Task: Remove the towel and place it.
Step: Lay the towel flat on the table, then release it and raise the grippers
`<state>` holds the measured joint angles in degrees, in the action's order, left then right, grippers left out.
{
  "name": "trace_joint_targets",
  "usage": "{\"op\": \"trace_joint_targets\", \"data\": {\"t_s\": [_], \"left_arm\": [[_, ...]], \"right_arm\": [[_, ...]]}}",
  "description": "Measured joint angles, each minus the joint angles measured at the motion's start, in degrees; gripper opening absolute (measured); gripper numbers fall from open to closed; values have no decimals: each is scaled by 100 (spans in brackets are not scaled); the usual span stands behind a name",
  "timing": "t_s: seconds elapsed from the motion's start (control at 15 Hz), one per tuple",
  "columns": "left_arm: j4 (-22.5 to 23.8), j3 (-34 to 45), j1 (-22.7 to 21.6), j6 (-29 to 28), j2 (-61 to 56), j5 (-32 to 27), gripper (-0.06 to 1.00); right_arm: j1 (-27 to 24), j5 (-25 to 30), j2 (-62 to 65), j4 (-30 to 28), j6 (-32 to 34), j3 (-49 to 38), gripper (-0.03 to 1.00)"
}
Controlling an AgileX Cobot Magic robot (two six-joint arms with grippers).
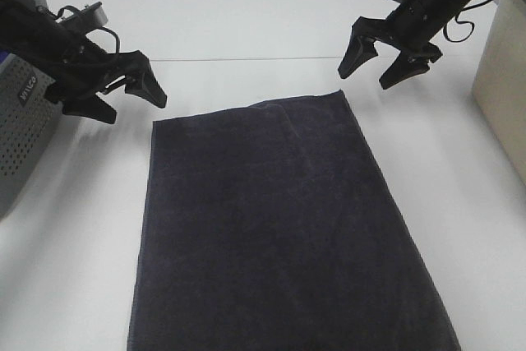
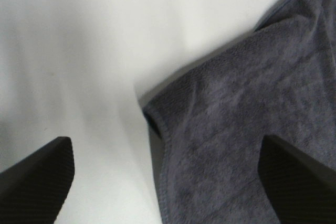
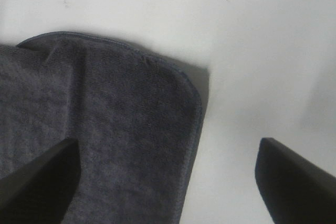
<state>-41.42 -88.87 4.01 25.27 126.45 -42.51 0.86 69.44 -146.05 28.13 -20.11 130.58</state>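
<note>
The dark charcoal-grey towel (image 1: 275, 232) lies spread flat on the white table, its long side running toward the front edge. My left gripper (image 1: 131, 98) is open and empty, hovering just left of the towel's far left corner (image 2: 152, 111). My right gripper (image 1: 378, 67) is open and empty, above and to the right of the towel's far right corner (image 3: 194, 90). Neither gripper touches the cloth. In both wrist views the fingertips (image 2: 37, 174) frame a towel corner (image 3: 131, 140).
A grey perforated basket (image 1: 20, 133) stands at the left edge of the table. A beige box (image 1: 503, 80) stands at the right edge. White table surface (image 1: 246, 14) extends behind the towel.
</note>
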Motion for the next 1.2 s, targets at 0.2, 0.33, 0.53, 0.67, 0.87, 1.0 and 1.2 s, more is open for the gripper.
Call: {"op": "trace_joint_targets", "data": {"t_s": [0.2,0.33,0.53,0.67,0.87,1.0,1.2], "left_arm": [[-315,-464,0,92,493,-413,89],[-338,-510,0,103,647,-533,89],[-430,-550,-6,126,773,-556,89],[-487,-567,-6,172,796,-561,89],[-493,-567,-6,172,796,-579,89],[-498,-573,-6,178,808,-625,89],[-613,-613,132,189,877,-619,89]], "right_arm": [[-138,0,-195,246,-138,29,85],[-223,0,-315,579,-252,69,85],[-286,0,-579,670,-275,86,85],[-309,6,-625,831,-275,86,85],[-309,6,-688,974,-275,103,84],[-309,6,-745,1054,-258,138,84],[-281,6,-773,1089,-206,149,82]]}}
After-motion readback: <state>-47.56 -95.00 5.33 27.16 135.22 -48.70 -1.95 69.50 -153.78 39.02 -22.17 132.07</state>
